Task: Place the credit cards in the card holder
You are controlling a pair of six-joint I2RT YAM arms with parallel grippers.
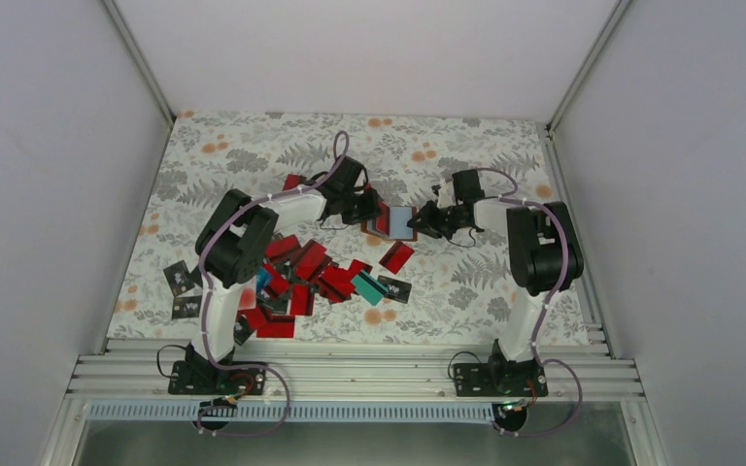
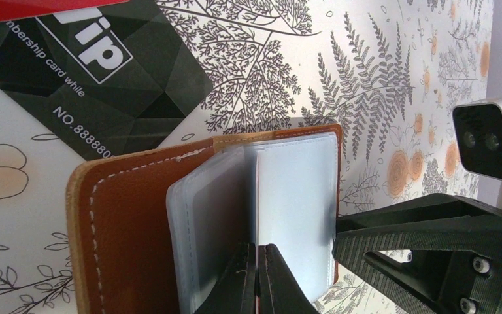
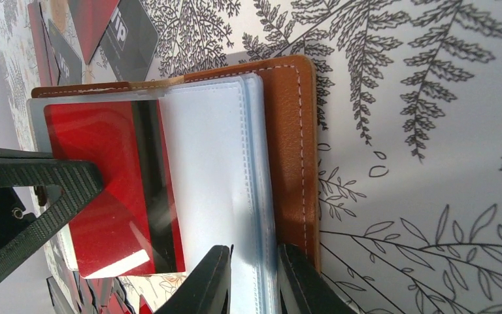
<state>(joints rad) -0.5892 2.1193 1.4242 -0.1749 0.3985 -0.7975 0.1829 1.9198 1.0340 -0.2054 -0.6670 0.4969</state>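
Back behind the left claw [image 2: 257, 255], down by its arm, lots of credit cards [image 1: 301, 277] lie in a heap on the desk [image 1: 486, 155]. Most are red or black. The left claw is pinched tight on one thin pocket page [image 3: 91, 118] and holds it by its edge. Inside that page sits a red card [image 3: 111, 216] with a dark stripe. I think it is nearly all the way in. Just past this claw's tips a black card [image 2: 104, 72] lies flat beside the brown cover.

The card holder [image 2: 131, 222] lies open between the two claws. On its far side the right claw [image 3: 255, 258] is almost closed on a bunch of clear pages [image 3: 255, 163]. Those pages look empty.

The cards look thin, light, stiff and a bit slippery, so one lying flat may be hard to lift. A pinch on a short edge seems best. The pages look soft and floppy and would likely flop shut if let go, so they are best held at the outer edge.
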